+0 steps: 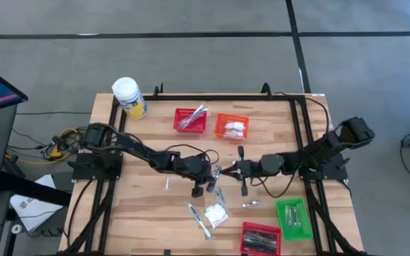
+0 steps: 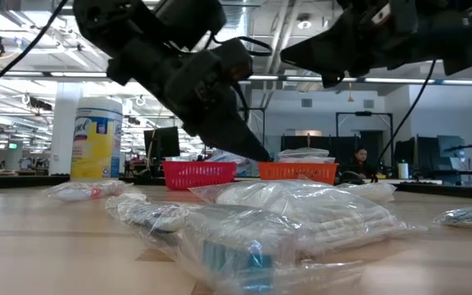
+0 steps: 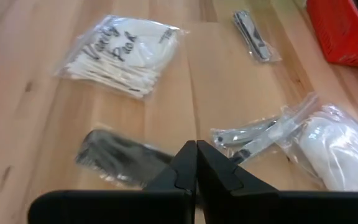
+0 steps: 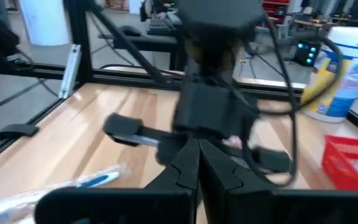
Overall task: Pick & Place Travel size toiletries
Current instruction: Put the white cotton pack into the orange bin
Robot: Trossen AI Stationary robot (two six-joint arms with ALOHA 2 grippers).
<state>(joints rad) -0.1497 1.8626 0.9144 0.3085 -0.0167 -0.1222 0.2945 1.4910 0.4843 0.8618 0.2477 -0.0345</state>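
My right claw pinched shut on nothing mid-tabletop, my left claw shut on the dark packet just beside it, swab packet and wrapped toiletries toward the front edge, dark packet blurred, red basket cut off.

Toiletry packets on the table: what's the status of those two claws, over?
Left tool shut on a dark packet, above loose packets. Right tool shut, empty, facing it mid-table. Nothing blocking the baskets.
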